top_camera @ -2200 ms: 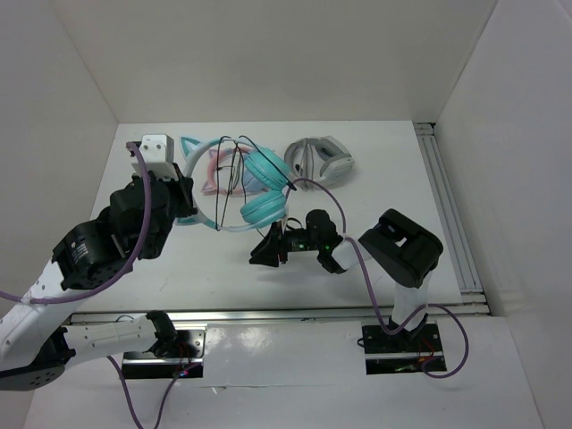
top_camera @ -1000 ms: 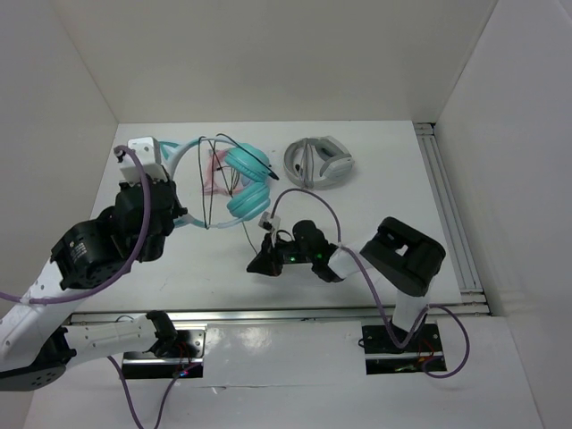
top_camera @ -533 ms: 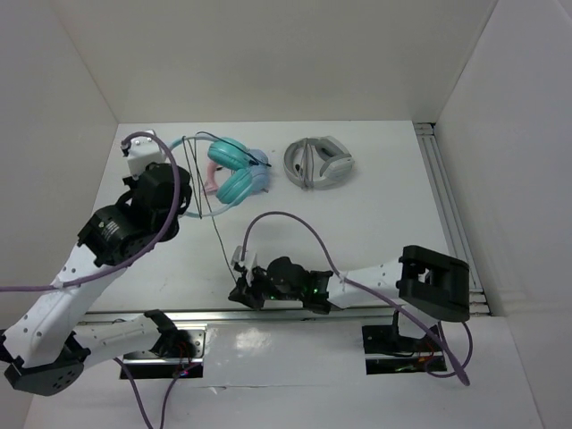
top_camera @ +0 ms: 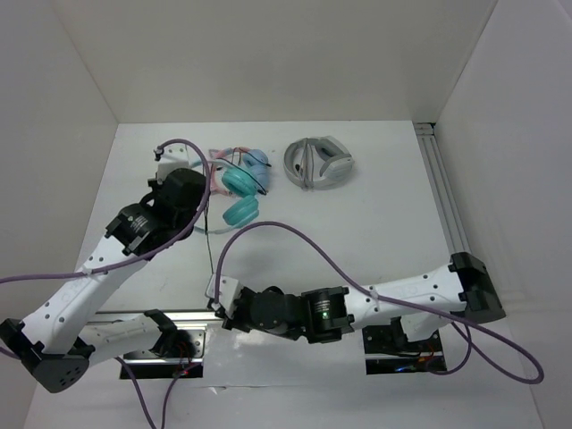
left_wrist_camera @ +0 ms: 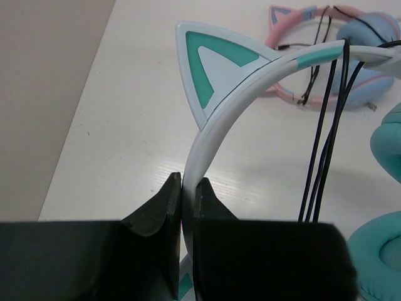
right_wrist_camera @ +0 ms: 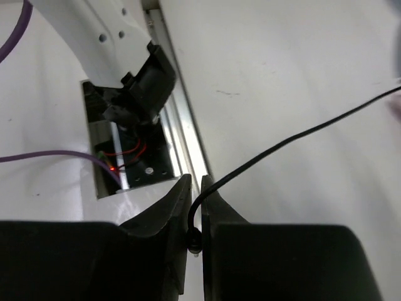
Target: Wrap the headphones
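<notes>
The teal headphones (top_camera: 239,197) are held up over the back left of the table, with the thin black cable (top_camera: 212,264) looped several times over the white-and-teal cat-ear headband (left_wrist_camera: 250,69). My left gripper (top_camera: 189,207) is shut on that headband, which passes up between its fingers in the left wrist view (left_wrist_camera: 188,188). The round teal earcups (left_wrist_camera: 385,141) are at the right edge of that view. My right gripper (top_camera: 221,308) is at the table's front edge. It is shut on the cable's free end (right_wrist_camera: 301,135), which runs taut from the jaws (right_wrist_camera: 195,188).
The pink-and-blue cat-ear headphones (top_camera: 246,159) lie just behind the teal pair, also in the left wrist view (left_wrist_camera: 351,37). The grey-and-white headphones (top_camera: 319,163) lie to the back right. The metal rail (right_wrist_camera: 188,150) and left arm base (right_wrist_camera: 135,81) are under my right gripper.
My right arm has swept left and back to the front edge, drawing the cable out straight. My left arm has come lower with the teal headphones, next to the pink pair.
</notes>
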Tool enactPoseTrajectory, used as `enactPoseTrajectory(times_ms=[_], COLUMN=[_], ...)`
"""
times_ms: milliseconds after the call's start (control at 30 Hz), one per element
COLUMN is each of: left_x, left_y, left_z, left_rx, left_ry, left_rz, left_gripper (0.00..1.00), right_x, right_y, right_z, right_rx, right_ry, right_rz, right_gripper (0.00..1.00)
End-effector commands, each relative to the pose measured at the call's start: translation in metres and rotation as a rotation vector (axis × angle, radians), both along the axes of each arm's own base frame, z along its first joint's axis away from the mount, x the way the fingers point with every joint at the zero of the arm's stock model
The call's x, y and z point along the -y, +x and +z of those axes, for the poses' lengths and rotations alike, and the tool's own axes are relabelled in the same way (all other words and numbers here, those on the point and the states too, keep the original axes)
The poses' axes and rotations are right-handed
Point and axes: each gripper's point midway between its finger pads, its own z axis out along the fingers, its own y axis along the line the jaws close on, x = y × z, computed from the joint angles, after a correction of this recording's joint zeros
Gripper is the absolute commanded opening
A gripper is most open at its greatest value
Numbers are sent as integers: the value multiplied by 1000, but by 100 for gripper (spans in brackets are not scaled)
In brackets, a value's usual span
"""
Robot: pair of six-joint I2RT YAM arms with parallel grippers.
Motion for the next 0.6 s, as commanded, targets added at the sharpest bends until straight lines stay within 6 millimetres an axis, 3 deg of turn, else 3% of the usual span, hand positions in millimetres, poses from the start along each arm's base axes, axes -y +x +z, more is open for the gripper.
enactPoseTrajectory(times_ms=[0, 100, 133, 333, 500, 533, 567], left_x=[17, 35, 40, 100, 111, 110, 108], left_y=[8, -5, -8, -34, -54, -57, -59], left_z=[9, -7, -11, -46, -63, -66, -66], left_rx=[46, -5, -17, -149, -201, -208, -203], left_ry=[-51, -79, -88, -77, -13, -16, -19], left_rz=[-104, -223, -251, -570, -616, -619, -620], left_gripper=[0, 0, 0, 0, 0, 0, 0], right_x=[32, 52, 55, 74, 93, 101, 108], right_y=[18, 30, 35, 53, 64, 71, 75], right_z=[38, 54, 69, 75, 82, 91, 84], right_rx=[189, 326, 343, 561, 617, 590, 590], right_ry=[-89, -151, -143, -330, -361, -313, -318], right_rz=[-146, -242, -271, -426, -516, -553, -563], right_gripper=[0, 0, 0, 0, 0, 0, 0])
